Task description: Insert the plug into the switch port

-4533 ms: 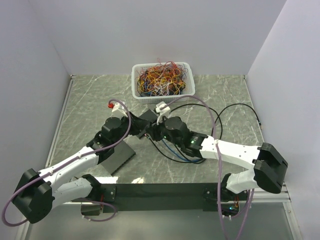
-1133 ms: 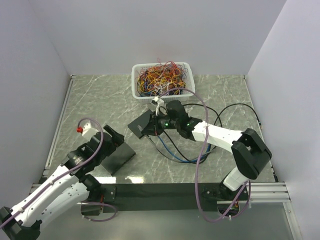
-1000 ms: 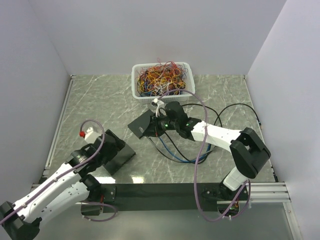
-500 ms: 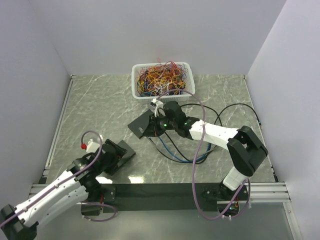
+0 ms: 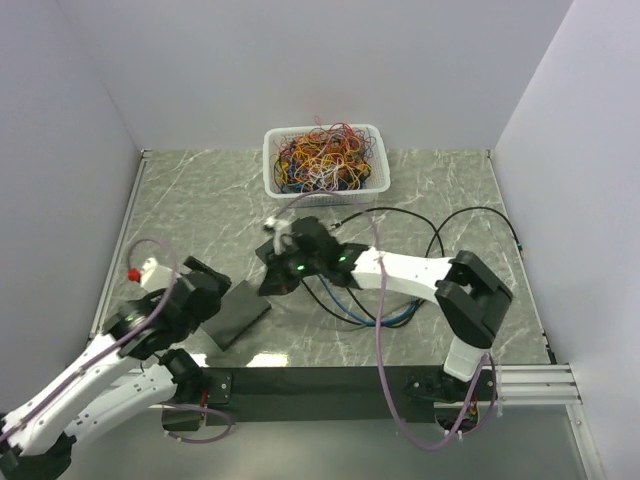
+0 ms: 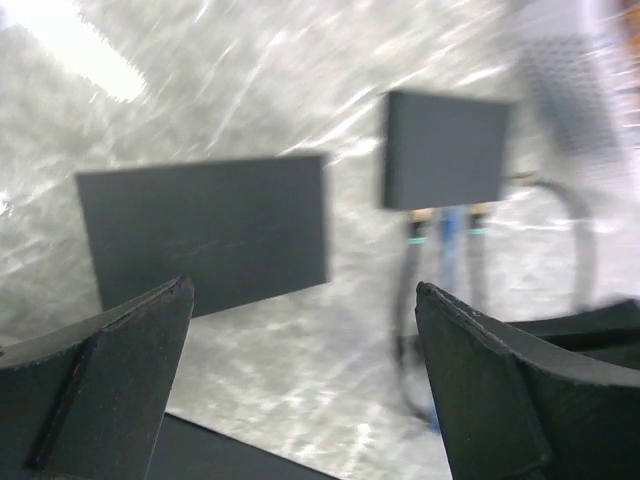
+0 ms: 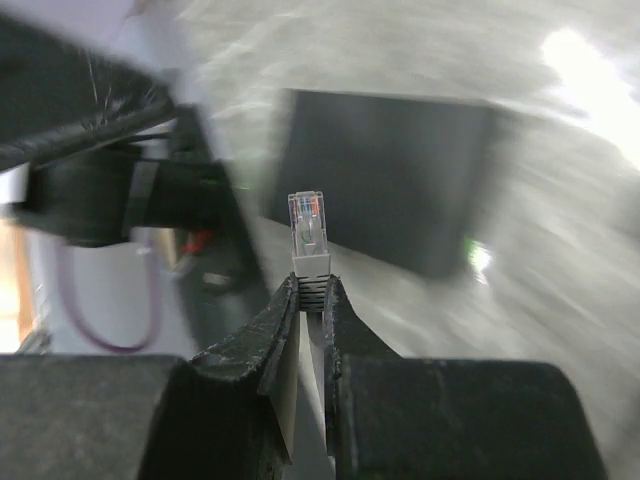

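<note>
My right gripper (image 7: 312, 285) is shut on the white boot of a clear network plug (image 7: 308, 222), which sticks out past the fingertips. A black box (image 7: 385, 180) lies beyond the plug's tip, apart from it, and no port shows on it. In the top view the right gripper (image 5: 277, 272) hangs over the black switch (image 5: 264, 276), mostly hiding it. The left wrist view shows that switch (image 6: 445, 150) with several cables plugged into its near side. My left gripper (image 6: 305, 300) is open and empty, and sits drawn back at the near left (image 5: 210, 285).
A second flat black box (image 5: 240, 312) lies by the left gripper and also appears in the left wrist view (image 6: 205, 235). Blue and black cables (image 5: 350, 298) loop right of the switch. A white basket (image 5: 271, 160) of tangled wires stands at the back.
My right gripper has carried the plug leftward, over the switch. The left arm has drawn back toward the near left, its gripper opening. Both wrist views are motion-blurred.
</note>
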Controlling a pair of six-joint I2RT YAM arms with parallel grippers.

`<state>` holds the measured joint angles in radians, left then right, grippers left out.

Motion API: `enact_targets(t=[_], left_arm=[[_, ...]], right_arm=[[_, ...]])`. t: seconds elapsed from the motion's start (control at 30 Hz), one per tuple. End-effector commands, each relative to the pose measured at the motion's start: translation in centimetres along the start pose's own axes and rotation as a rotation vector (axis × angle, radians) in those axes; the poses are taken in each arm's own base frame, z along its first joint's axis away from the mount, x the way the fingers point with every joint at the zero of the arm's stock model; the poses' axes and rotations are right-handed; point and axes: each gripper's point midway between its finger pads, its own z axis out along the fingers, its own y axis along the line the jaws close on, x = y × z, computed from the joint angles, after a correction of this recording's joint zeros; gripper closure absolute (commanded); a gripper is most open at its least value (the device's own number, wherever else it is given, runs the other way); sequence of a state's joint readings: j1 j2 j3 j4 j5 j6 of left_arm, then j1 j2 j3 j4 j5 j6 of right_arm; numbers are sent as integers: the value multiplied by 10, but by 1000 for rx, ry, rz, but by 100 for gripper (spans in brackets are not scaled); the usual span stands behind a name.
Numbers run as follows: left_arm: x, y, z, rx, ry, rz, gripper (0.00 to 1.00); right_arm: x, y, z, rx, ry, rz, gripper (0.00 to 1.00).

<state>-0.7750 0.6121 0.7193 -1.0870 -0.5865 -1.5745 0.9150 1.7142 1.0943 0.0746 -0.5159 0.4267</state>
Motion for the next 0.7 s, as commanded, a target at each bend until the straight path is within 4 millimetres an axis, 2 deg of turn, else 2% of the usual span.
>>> enact_targets(t=[0.0,0.03,0.07,0.1,0.13,0.17,0.2,0.27,0.3,0.33,0.37,0.43,0.5,0.53,0.57,0.67], left_arm=[[-52,-24,-39,136,-135,-34,1],[-58,-28,-46,174,-149,-8,1],[-67,-30,-55,218,-171,-30,1],[-73,-32,-63,247,-180,-31,1],[-76,-32,-66,264,-186,-29,1],[-80,-31,-71,281,-192,-37,1],[-81,-29,-72,284,-192,-40,1],[-81,-29,-74,294,-190,-25,1],[-79,-28,-73,290,-185,-11,1],[-78,-25,-72,281,-183,-5,1],[-78,-24,-72,281,-181,-6,1],[-76,-21,-70,276,-182,-3,1],[-76,-18,-68,283,-183,-13,1],[-76,-17,-68,289,-183,-20,1],[-77,-19,-71,318,-186,-30,1],[-80,-17,-74,330,-196,-38,1]], right_arm=[[-10,63,27,-114,-3,-67,100],[-17,74,34,-135,-13,-69,100],[-9,87,43,-158,8,-67,100],[2,80,60,-144,42,-36,100],[7,86,68,-147,55,-34,100],[3,94,77,-156,50,-38,100],[21,97,92,-157,92,-36,100],[21,107,106,-154,93,-44,100],[35,108,118,-143,123,-46,100],[31,111,124,-121,114,-47,100],[40,107,133,-103,132,-44,100],[45,110,141,-81,136,-46,100],[51,103,153,-30,144,-40,100],[53,108,156,-28,151,-44,100],[60,101,163,-2,162,-42,100],[69,101,170,38,177,-47,100]])
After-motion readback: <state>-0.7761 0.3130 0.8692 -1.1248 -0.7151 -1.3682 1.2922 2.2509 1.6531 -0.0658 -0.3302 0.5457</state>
